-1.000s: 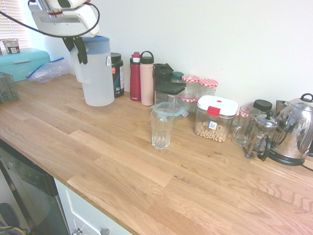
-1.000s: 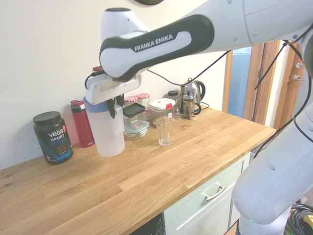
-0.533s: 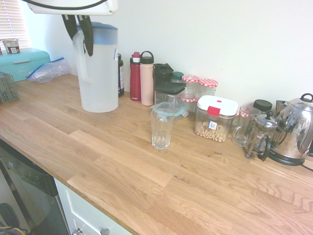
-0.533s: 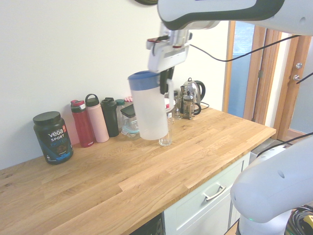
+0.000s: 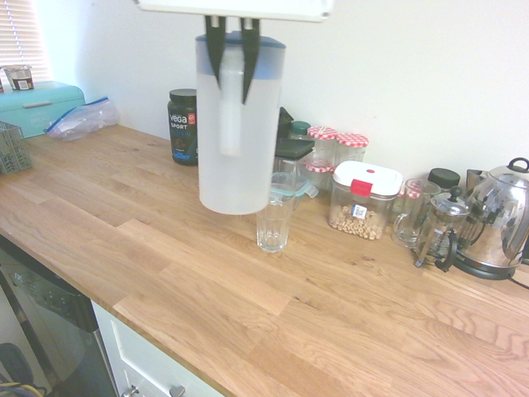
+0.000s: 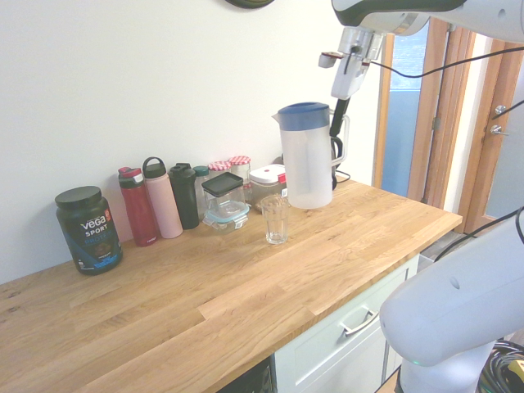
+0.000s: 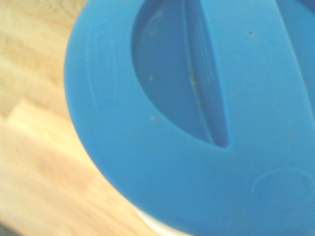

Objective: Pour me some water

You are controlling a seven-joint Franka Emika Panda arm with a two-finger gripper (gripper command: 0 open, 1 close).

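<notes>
Above the wooden counter (image 5: pixel 248 331), the blue-lidded pitcher (image 5: pixel 235 153) is held raised and nearly upright by the gripper (image 5: pixel 232 93). Its two dark fingers are closed on the upper part of the handle (image 5: pixel 232 120), one on either side, and the body of the pitcher hangs below the fingertips. The water cannot be made out through the cloudy walls, so neither its level nor its exact place can be told.

On the counter, the clear drinking glass (image 6: pixel 276 221) is stood upright, lower than the raised pitcher and apart from the gripper. Its upper edge is partly overlapped by the pitcher in the first exterior view; whether water is in it cannot be told.

Along the wall, a black tub (image 6: pixel 88 233), a red bottle (image 6: pixel 137 206), a pink bottle (image 6: pixel 164 205) and a black tumbler (image 6: pixel 184 196) are lined up. Farther along, a white-lidded container (image 5: pixel 364 203) of cereal, a glass mug (image 5: pixel 415 215), a French press (image 5: pixel 444 227) and a steel kettle (image 5: pixel 500 215) are set close together. Most of the wrist view is filled by the blue lid (image 7: pixel 172 172), with wood grain seen past its rim.
</notes>
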